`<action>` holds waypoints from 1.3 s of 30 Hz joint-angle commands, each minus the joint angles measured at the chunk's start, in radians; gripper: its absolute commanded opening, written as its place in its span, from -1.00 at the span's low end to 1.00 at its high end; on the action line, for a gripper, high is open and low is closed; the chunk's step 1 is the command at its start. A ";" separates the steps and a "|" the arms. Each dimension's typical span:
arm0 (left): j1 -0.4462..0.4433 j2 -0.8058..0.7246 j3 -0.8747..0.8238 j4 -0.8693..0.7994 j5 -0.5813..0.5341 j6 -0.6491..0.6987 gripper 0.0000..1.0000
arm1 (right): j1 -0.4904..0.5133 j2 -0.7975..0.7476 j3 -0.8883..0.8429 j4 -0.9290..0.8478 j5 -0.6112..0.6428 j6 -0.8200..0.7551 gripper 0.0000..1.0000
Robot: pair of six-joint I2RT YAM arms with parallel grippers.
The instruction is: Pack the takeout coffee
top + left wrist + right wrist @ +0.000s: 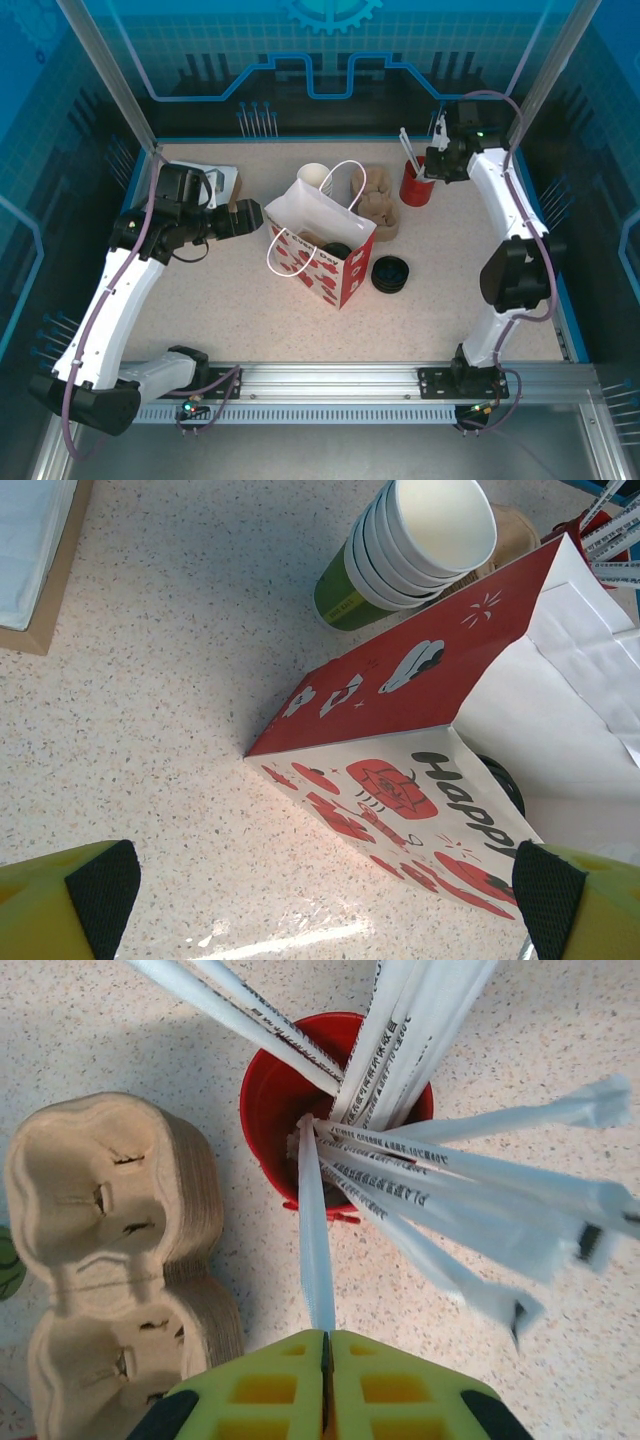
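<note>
A: Layout, taking the paper bag (320, 235) as reference. It stands open mid-way across the table (200, 300). A stack of pulp trays (380, 205) sits just right of the bag. A stack of lidless cups (314, 176) stands just behind the bag. The red cup (415, 188) of wrapped straws is further right of the bag, past the trays. A pile of black lids (390, 273) lies off the bag's front right corner.

B: And the drink?

A: A round black lid shows low inside the bag. I take it for the takeout coffee (337, 250), already in.

B: Step in hand?

A: Judged: fetching a straw. The right gripper (325, 1345) is pinched closed on one straw (312, 1230), whose lower end stands in the red cup. Best to lift along the straw's own line, clearing the rim without dragging its neighbours or tipping the cup. The paper sleeve looks thin, so the grip must stay firm.

B: The other arm?

A: The left gripper (325, 900) sits left of the bag, jaws spread wide, holding and touching nothing.
</note>
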 commanded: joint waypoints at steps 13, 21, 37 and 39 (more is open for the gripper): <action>0.012 -0.030 -0.013 0.010 -0.016 0.028 0.97 | 0.033 -0.351 0.064 -0.221 0.030 -0.098 -0.80; 0.012 -0.017 0.002 0.016 -0.018 0.029 0.97 | 0.042 -0.448 0.201 -0.327 -0.079 -0.123 -0.81; 0.014 0.010 0.044 0.014 -0.036 0.039 0.97 | 0.162 -0.500 0.393 -0.329 -0.271 -0.125 -0.85; 0.014 0.011 0.047 0.015 -0.041 0.040 0.97 | 0.192 -0.502 0.395 -0.326 -0.287 -0.133 -0.85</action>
